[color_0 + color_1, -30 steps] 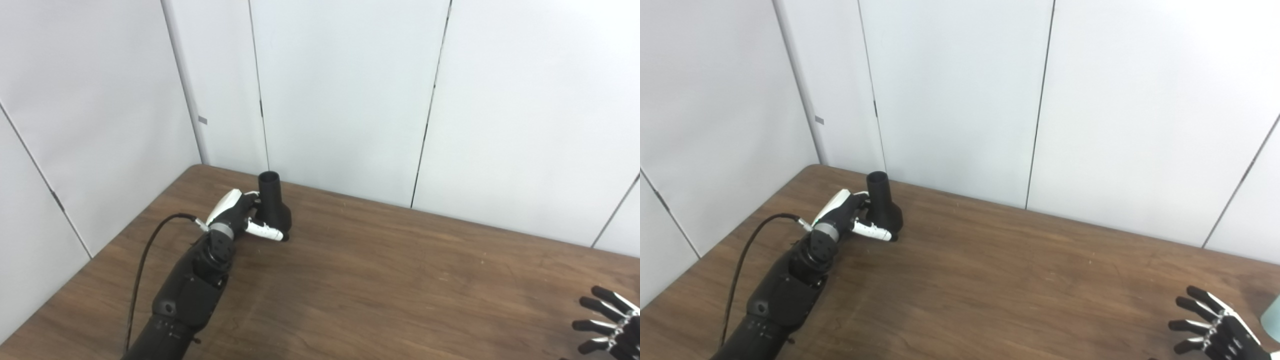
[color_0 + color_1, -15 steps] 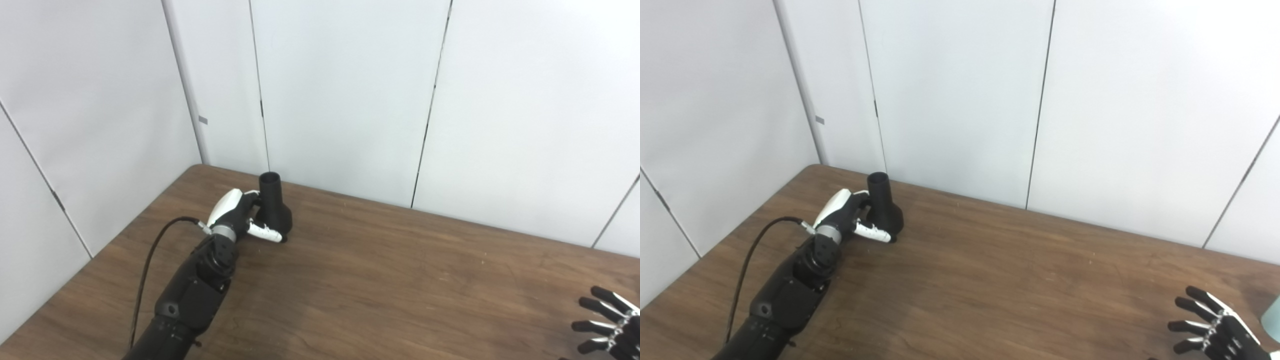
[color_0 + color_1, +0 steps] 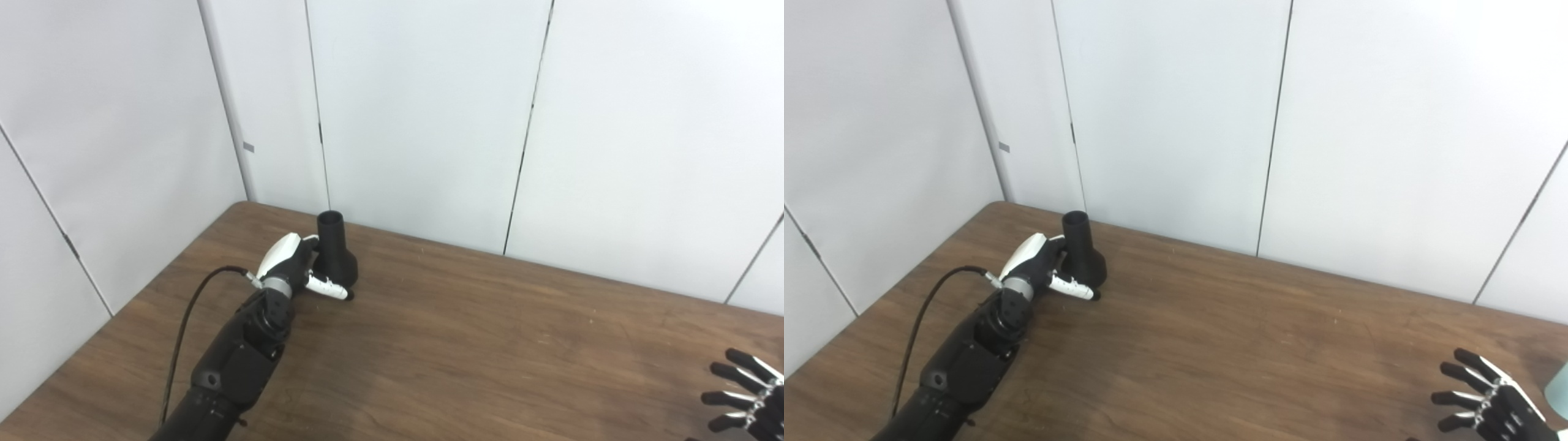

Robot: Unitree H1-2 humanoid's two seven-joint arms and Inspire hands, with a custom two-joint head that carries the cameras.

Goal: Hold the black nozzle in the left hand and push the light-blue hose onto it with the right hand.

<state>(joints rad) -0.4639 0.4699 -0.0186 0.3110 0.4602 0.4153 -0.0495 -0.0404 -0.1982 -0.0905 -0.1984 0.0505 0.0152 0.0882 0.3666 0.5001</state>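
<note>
Black nozzle: a matte black plastic nozzle (image 3: 335,254) with a narrow round neck and a flared, bulbous base stands upright near the far left corner of the table, open mouth up, close to the wall.
Left hand: the white-and-black left hand (image 3: 293,271) is right against the nozzle's left side. The thumb lies across the front of the wide base and the fingers reach behind the neck, so the hand is cupped about the nozzle; whether it presses firmly I cannot tell from here. The nozzle's base looks to rest on the wood.
Left arm: the black forearm runs up from the bottom edge, with a black cable (image 3: 184,331) looping from the wrist back down beside it.
Right hand: the black right hand (image 3: 1488,401) sits low at the bottom right corner, fingers spread wide apart, holding nothing, well apart from the nozzle.
Light-blue hose: only a pale blue-green sliver (image 3: 1558,383) shows at the right edge in the right eye view, just beside the right hand and not touching it.
Table: a dark brown wood-grain table (image 3: 490,331) backed by plain white wall panels (image 3: 422,110).
</note>
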